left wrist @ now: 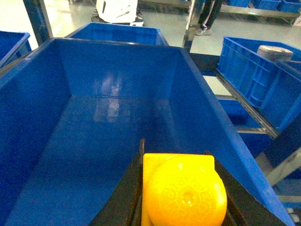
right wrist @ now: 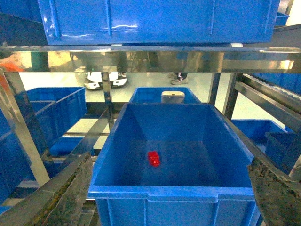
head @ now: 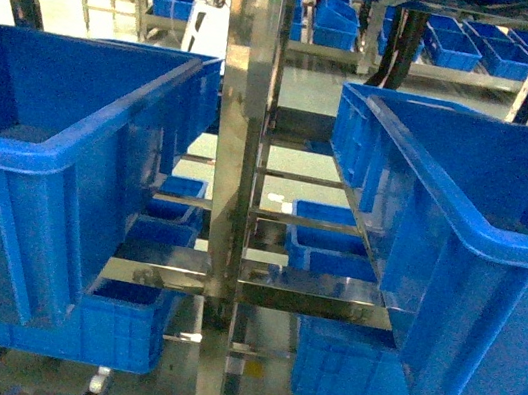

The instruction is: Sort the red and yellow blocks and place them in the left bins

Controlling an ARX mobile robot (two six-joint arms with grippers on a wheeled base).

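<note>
In the left wrist view, my left gripper (left wrist: pixel 175 157) is shut on the yellow block (left wrist: pixel 183 190). Its round stud faces the camera, and black fingers (left wrist: pixel 123 193) flank it. It hangs over the inside of a big blue bin (left wrist: pixel 94 122) that holds nothing else in view. From the right wrist I see the red block (right wrist: pixel 154 158), lying alone on the floor of a lower blue bin (right wrist: pixel 169 193). My right gripper (right wrist: pixel 170 162) is open in front of that bin, above its near rim. Neither gripper shows in the head view.
The head view has a large blue bin at the left (head: pixel 58 153) and another at the right (head: pixel 461 231), with a steel rack post (head: pixel 236 152) between them. More blue bins (head: pixel 332 244) sit on lower shelves. A steel shelf rail (right wrist: pixel 141 60) runs above the red block's bin.
</note>
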